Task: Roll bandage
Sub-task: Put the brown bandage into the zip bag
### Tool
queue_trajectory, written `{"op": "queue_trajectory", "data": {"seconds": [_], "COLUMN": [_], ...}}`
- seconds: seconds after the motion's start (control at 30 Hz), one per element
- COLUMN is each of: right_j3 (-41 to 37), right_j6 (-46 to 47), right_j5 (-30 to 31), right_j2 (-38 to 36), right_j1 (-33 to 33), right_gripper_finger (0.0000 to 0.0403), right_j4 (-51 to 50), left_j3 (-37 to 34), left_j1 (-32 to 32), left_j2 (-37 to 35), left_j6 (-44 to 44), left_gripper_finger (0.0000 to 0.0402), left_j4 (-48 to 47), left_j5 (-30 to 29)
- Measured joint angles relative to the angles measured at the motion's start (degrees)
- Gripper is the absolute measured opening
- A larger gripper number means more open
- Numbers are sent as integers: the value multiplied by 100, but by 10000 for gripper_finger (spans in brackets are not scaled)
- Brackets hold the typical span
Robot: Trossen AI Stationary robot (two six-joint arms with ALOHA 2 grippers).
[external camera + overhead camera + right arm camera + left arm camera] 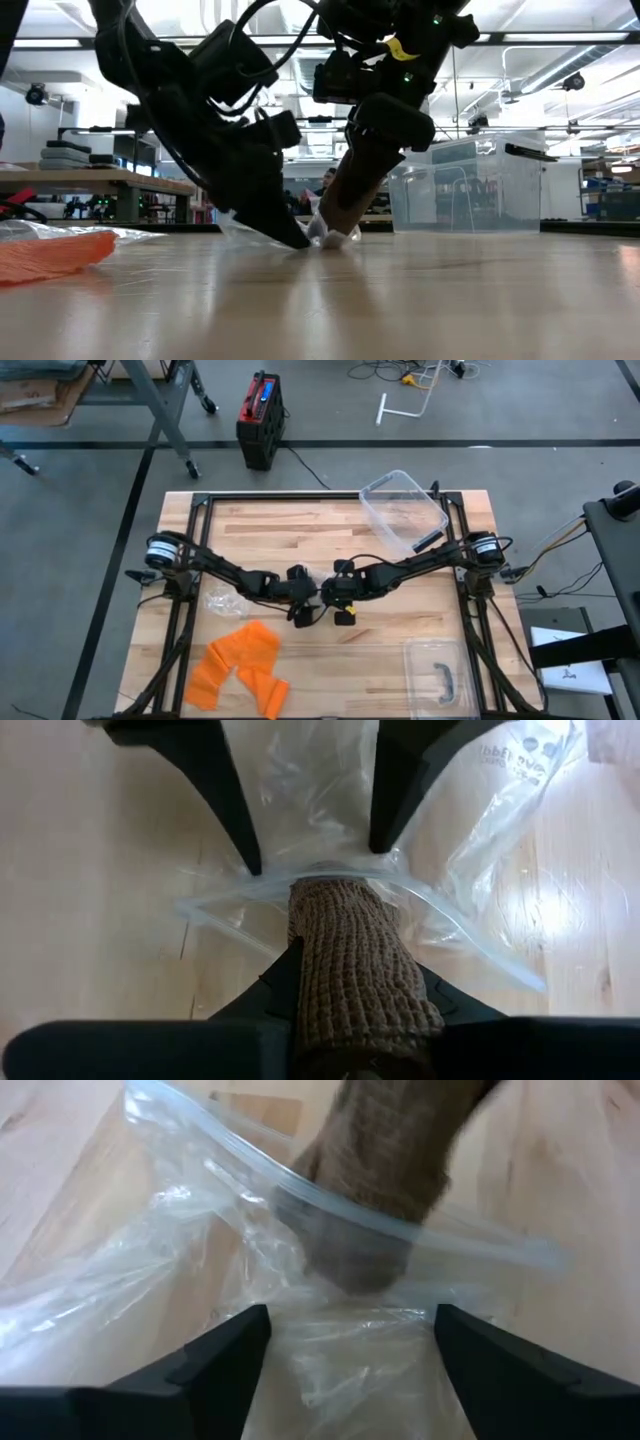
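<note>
Right end effector [345,1020] clamps soft brown roll [355,970], nose inside limp slippery bag [200,1260]; left end effector [350,1350] open, empty. Grip roll mid-body.

The high camera looked down at a slant on most of the wooden table [300,530]. The low camera sat at table-top height and faced level into the room. Each wrist camera looked very closely at the plastic bag [200,1260], which both shared with the low view
</note>
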Motion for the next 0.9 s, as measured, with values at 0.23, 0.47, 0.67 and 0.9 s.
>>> {"op": "queue_trajectory", "data": {"seconds": [0.23, 0.47, 0.67, 0.9], "right_j3": [2, 8, 15, 17], "right_j6": [24, -86, -148, -88], "right_j5": [-10, -42, -25, 418], "right_j2": [0, -2, -133, -282], "right_j1": [2, 10, 17, 15], "right_gripper_finger": [79, 75, 75, 78], "right_j4": [18, 11, -319, -396], "left_j3": [-2, -13, -20, -28], "left_j1": [10, 10, 7, -37], "left_j2": [94, 95, -4, -346], "left_j6": [-225, -68, 45, 353], "left_gripper_finger": [223, 39, 18, 8], "left_j4": [233, 347, 285, 299], "left_j5": [-76, 129, 323, 354]}}
